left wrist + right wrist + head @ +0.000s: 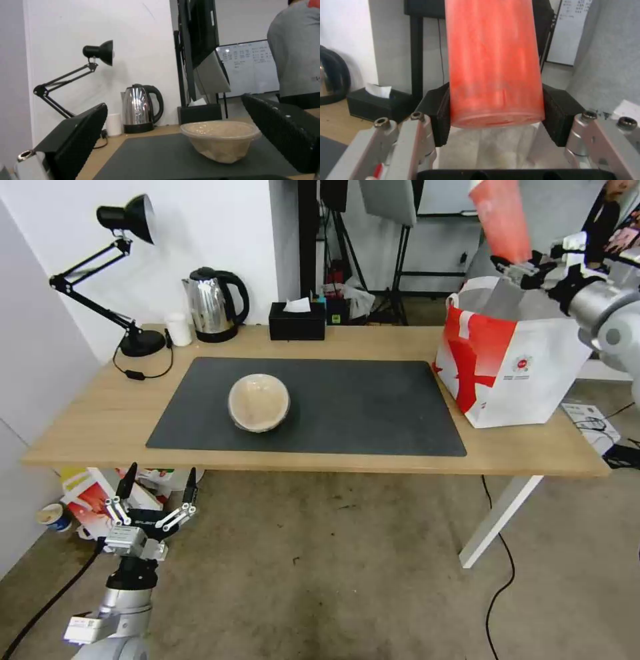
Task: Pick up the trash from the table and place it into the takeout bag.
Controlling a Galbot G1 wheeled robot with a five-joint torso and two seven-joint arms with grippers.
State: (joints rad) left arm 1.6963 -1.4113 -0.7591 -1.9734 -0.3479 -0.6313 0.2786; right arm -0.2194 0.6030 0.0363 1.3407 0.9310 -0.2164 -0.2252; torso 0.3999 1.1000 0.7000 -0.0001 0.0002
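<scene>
My right gripper (523, 267) is shut on the tall red translucent drink cup (503, 217), holding it near its base above the open top of the white-and-red takeout bag (513, 367). In the right wrist view both pads (438, 117) press the cup (493, 62), with the bag's pale inside (490, 147) below it. The cup's top is cut off by the view's edge. The round beige lidded bowl (259, 402) sits on the dark grey mat (367, 407) of the table (100, 413). My left gripper (160, 480) hangs open, low in front of the table's left end, facing the bowl (221, 140).
A steel kettle (212, 303), a black tissue box (297, 321), a small white cup (178, 328) and a black desk lamp (127, 280) line the table's back edge. Boxes and a cup (100, 493) lie on the floor under the left end. Cables trail by the right leg.
</scene>
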